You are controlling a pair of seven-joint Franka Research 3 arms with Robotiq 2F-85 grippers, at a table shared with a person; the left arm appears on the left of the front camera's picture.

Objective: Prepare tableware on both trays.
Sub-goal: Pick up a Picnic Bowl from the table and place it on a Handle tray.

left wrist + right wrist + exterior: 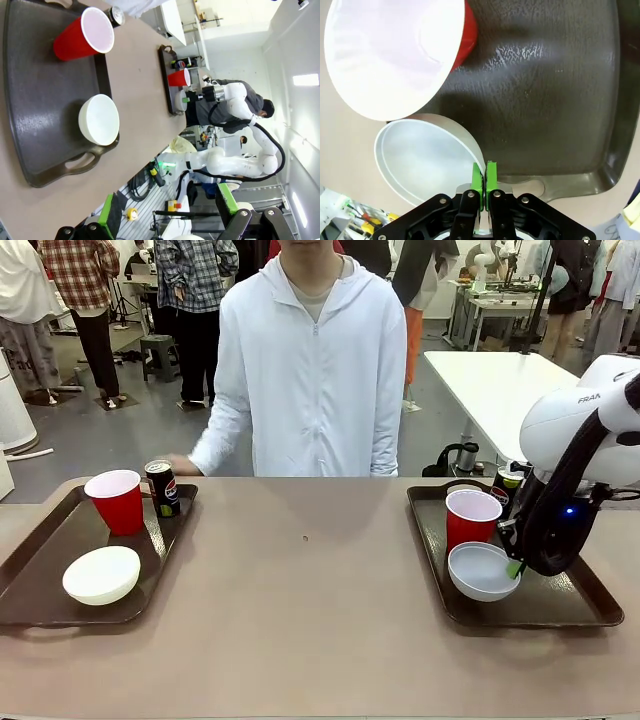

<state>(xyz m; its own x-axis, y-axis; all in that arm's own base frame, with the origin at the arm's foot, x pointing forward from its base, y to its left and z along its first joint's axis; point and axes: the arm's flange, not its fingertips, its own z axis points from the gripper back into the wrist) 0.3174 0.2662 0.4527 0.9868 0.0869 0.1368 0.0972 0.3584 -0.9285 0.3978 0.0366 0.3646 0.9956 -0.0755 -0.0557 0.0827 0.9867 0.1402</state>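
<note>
Where its two green pads [491, 176] meet almost flush, the right end effector [484, 175] pinches the thin rim of the right bowl [422, 155], one pad inside the wall and one outside. That whitish bowl sits in the right tray [590, 605], near its front edge, and looks empty. Just behind it, touching or nearly so, stands the right red cup [472, 518], upright, its white inside bare. At the tray's far end a dark can [508, 484] is partly hidden by the cup and the gripper, but its top and Pepsi logo show.

The left end effector [170, 212] hangs well above the bench [300, 620], its green-padded fingers spread wide apart with nothing between them.

Across the bench lies the left tray [30, 590], dark brown with a raised rim and a cut-out handle. In it the left bowl [101, 575] rests near the front, round, whitish and empty. The left red cup [117, 501] stands upright at the far end, also empty. Just beside it, at the tray's far right corner, a slim dark can [162, 488] stands upright; its Pepsi logo can be made out.

The person's hand [182, 464] is behind that can, partly hidden by it; whether it touches the can cannot be told.
</note>
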